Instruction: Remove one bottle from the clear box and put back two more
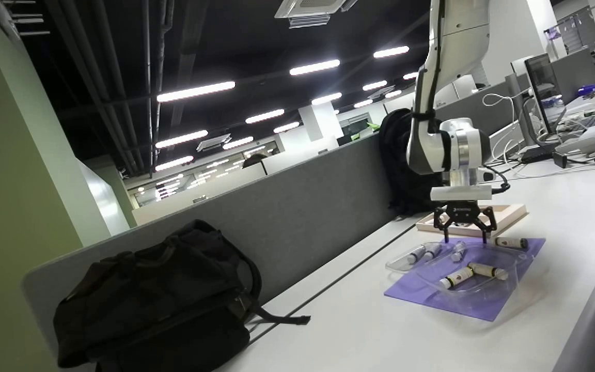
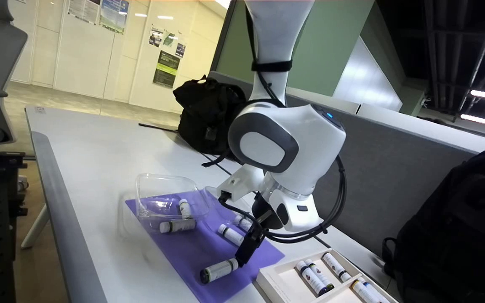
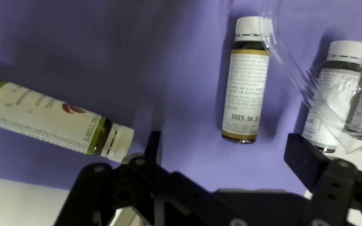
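Office table (image 1: 328, 341): in an exterior view, long and white beside a grey partition (image 1: 318, 201), with a purple mat (image 1: 411, 289) laid on top.
Clear box (image 1: 486, 287): on the mat, to the camera's side of the end effector (image 1: 465, 239), with two boxed bottles (image 1: 457, 277) apparently inside, set in a V.
End effector's opening: spread wide at the fingertips, pointing down, holding no bottle.
Middle bottle (image 1: 458, 251): camera-side of the end effector too, with its long axis roughly toward the camera, probably cap first (small and blurred from here).
Wooden tray (image 2: 274, 290): in an exterior view, just beside the mat, near the end effector.
Middle bottle's heading: same view, outside the clear box, with its base toward the end effector and its cap roughly toward the box.
Green-banded bottle (image 2: 219, 270): cap end at the fingertips (touching or just beside, impossible to say), base end pointing away.
Gap between fingers: in the wrist view, wide, with the middle bottle beyond the tips and between their lines, nearer the one at the view's right.
Middle bottle's long axis: running up the view, leaning slightly, base nearest, cap farthest, with a clear plastic edge (image 3: 271, 34) passing at the cap (from which piece, hard to say).
Green-banded bottle's slant: outside the gap, at the view's left, cap toward the near finger.
Likely next move: forward along the middle bottle's axis, then down, gripping across its width.
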